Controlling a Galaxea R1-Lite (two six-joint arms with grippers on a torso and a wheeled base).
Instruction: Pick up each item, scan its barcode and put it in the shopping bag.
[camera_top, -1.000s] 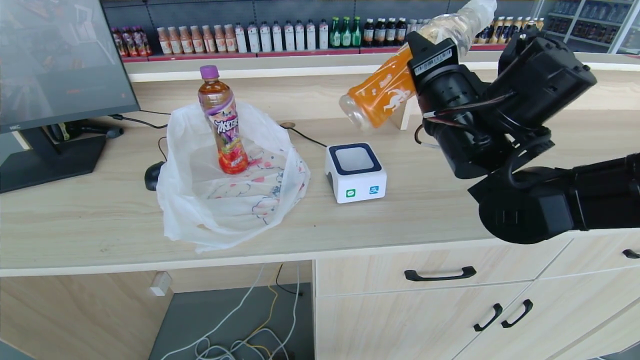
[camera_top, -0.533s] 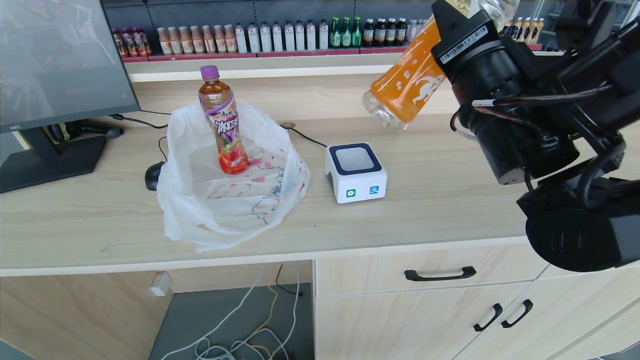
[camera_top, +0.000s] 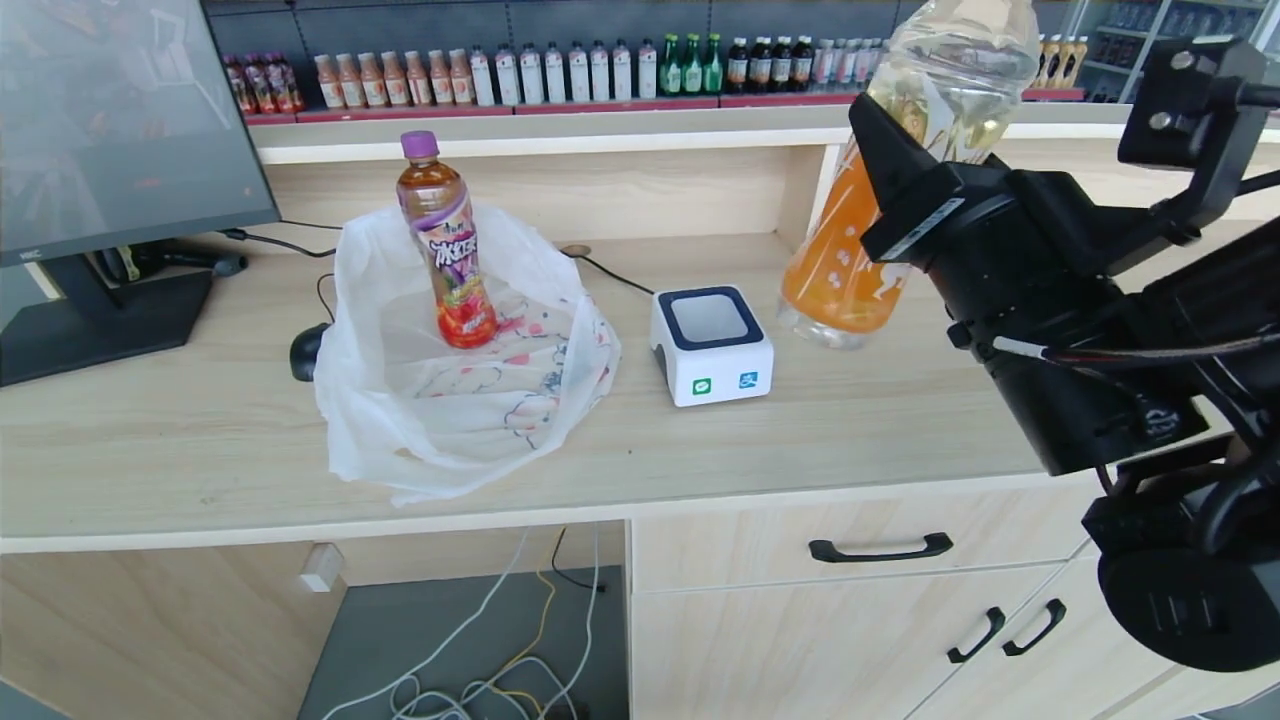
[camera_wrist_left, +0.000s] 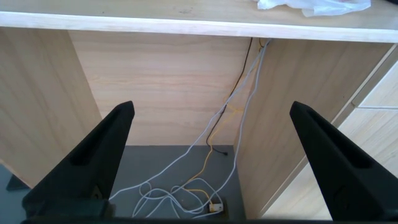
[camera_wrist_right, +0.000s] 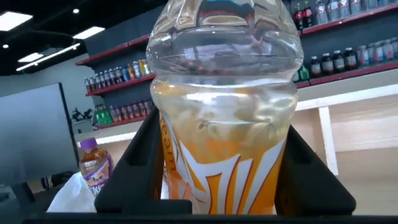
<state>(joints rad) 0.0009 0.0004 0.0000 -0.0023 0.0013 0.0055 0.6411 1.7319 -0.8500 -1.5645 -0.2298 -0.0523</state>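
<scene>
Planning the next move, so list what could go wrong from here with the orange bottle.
1. The right hand grips the orange bottle around its smooth round body; it may slip or twist when turned toward the scanner.
2. Its base hangs well above the scanner's height; a careless move down could knock the scanner.
3. The purple-capped bottle stands upright in the limp shopping bag; dropping in another could topple it.

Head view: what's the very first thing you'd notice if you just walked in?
The big orange drink bottle jumps out first, gripped by the right end effector at the right of the counter, just beside the white scanner. Next comes the purple-capped bottle standing upright in the white shopping bag, left of the scanner.
</scene>
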